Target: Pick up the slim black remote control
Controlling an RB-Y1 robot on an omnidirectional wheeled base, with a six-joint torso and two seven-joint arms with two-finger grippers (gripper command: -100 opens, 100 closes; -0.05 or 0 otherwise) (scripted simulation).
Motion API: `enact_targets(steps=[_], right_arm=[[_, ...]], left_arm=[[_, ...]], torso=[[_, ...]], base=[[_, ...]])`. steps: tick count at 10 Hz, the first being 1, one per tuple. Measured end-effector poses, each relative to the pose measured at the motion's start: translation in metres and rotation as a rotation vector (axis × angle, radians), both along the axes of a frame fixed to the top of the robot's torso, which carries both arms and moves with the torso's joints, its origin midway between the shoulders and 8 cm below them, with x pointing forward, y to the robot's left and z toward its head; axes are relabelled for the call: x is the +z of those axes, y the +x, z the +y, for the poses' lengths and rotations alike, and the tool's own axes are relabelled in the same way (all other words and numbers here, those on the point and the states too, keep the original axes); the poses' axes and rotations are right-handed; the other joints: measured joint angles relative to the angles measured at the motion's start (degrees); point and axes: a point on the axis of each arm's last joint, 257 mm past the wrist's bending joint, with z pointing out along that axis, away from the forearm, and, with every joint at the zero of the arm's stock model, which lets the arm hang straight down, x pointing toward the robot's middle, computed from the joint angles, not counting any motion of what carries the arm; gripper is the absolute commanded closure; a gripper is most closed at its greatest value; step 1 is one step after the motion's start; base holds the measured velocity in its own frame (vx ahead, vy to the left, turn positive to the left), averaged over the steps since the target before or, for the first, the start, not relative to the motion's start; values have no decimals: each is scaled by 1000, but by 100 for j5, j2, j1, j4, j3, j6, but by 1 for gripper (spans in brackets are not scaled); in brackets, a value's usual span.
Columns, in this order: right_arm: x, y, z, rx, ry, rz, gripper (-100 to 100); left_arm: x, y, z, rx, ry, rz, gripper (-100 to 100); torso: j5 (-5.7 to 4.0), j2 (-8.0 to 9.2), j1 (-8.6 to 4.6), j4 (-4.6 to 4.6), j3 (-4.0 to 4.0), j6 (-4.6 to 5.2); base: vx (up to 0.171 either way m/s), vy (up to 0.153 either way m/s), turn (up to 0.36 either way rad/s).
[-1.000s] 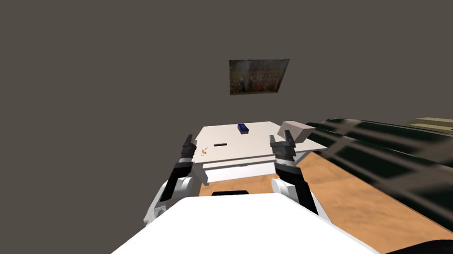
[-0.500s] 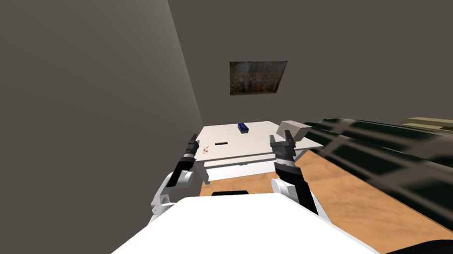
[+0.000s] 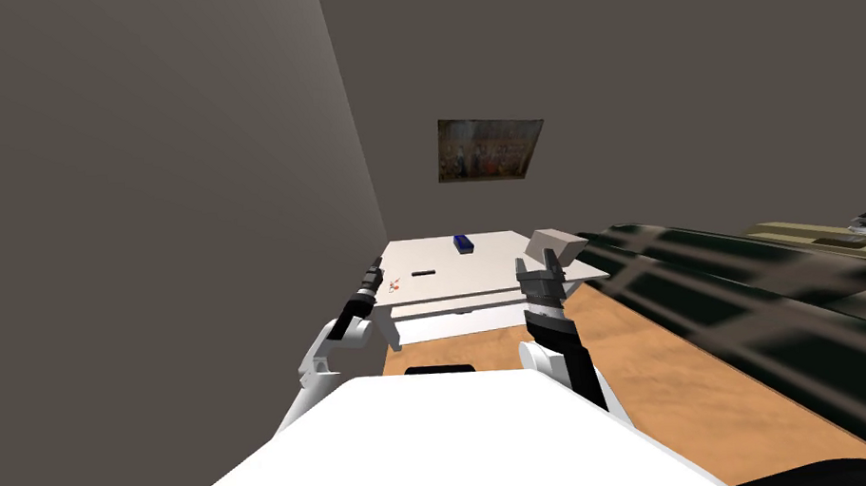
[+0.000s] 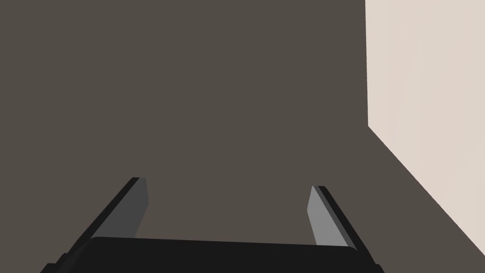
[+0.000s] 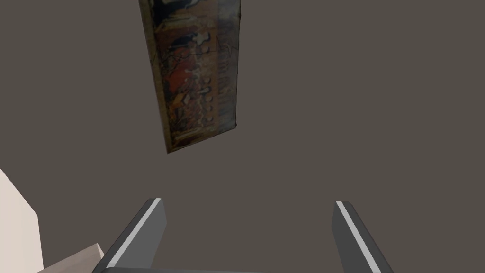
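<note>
Slim black remote control [image 3: 422,274]: lies flat on the white worktop [image 3: 490,268], left of its middle, well apart from both grippers. Nothing touches it.

Nearest: wooden floor [image 3: 640,373] between me and the worktop.

Left gripper [image 3: 371,276]: raised by the worktop's near left corner and close to the side wall. In the left wrist view, left gripper [image 4: 227,184] has its fingers [image 4: 135,208] spread wide with nothing between them.

Right gripper [image 3: 538,268]: raised at the worktop's near right edge, just in front of a grey box [image 3: 557,243]. In the right wrist view its fingers [image 5: 147,227] stand wide and hold nothing.

On the worktop: a small red-and-white item [image 3: 393,286] near the left front corner, just left of the remote; too small to name. A blue block [image 3: 464,244] lies towards the far edge, beyond the remote.

Right of the worktop: a long, dark green checked piece of furniture [image 3: 759,298].

Farthest: a framed picture [image 3: 489,147] on the grey wall above the worktop.
</note>
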Motion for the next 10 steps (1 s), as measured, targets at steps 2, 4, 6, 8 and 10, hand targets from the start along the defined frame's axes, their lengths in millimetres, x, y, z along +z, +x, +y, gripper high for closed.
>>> enact_targets(steps=[2,4,6,8,10], right_arm=[[0,0,0,0,0,0,0],[0,0,0,0,0,0,0],[0,0,0,0,0,0,0],[0,0,0,0,0,0,0],[0,0,0,0,0,0,0]], left_arm=[[-14,14,5,5,19,56,-100],[-23,24,11,10,31,91,-100],[-37,39,21,22,47,144,-100],[-49,52,34,38,63,201,-100],[-64,59,42,54,67,251,-100]], torso=[[0,0,-2,0,0,0],[-2,-4,-5,-1,-2,2],[-1,-1,-1,0,-1,1],[-1,-1,-2,0,0,2],[-1,-7,-5,-1,-3,-2]], base=[[-25,16,-23],[-28,20,-64],[-38,25,-70],[-37,24,-87],[-19,12,-54]])
